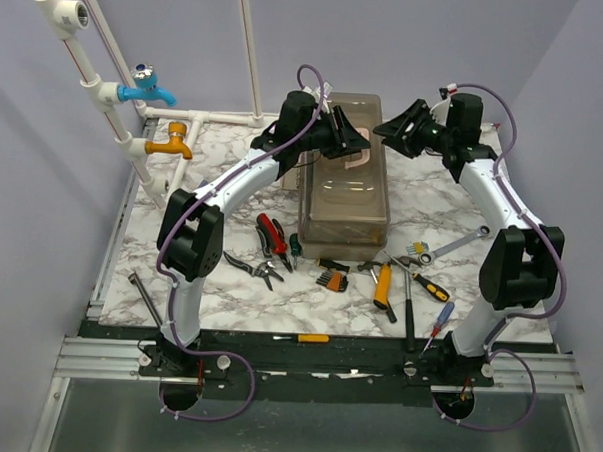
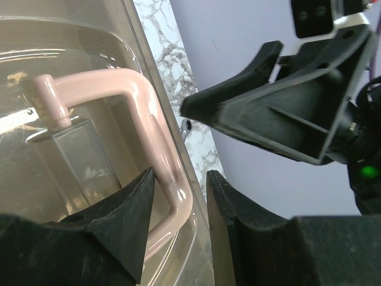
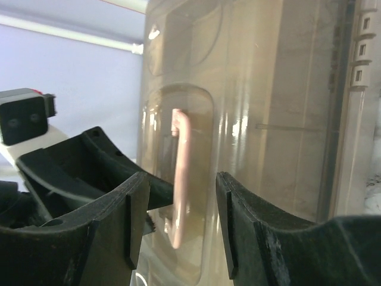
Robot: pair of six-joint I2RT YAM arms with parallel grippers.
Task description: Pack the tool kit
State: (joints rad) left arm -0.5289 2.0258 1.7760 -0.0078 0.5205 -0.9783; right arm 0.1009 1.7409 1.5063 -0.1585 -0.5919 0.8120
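Note:
The tool kit's box (image 1: 345, 193) stands in the middle of the table with its smoky lid shut and its pink handle (image 2: 146, 113) lying flat in the lid's recess. My left gripper (image 1: 355, 141) hovers over the far part of the lid. It is open, and its fingers (image 2: 180, 186) straddle the handle's corner near the lid's edge without touching it. My right gripper (image 1: 388, 130) faces it from the right, also open, with the handle (image 3: 181, 149) beyond its fingertips (image 3: 180, 182). Loose tools lie in front of the box: red pliers (image 1: 271, 233), hex keys (image 1: 331, 278), a wrench (image 1: 451, 245).
More tools lie near the front edge: grey pliers (image 1: 255, 269), an orange-handled tool (image 1: 383, 287), a hammer (image 1: 408, 311), a yellow screwdriver (image 1: 302, 338). White pipes with a blue tap (image 1: 147, 87) and an orange tap (image 1: 170, 143) stand at the back left. The two grippers are close together.

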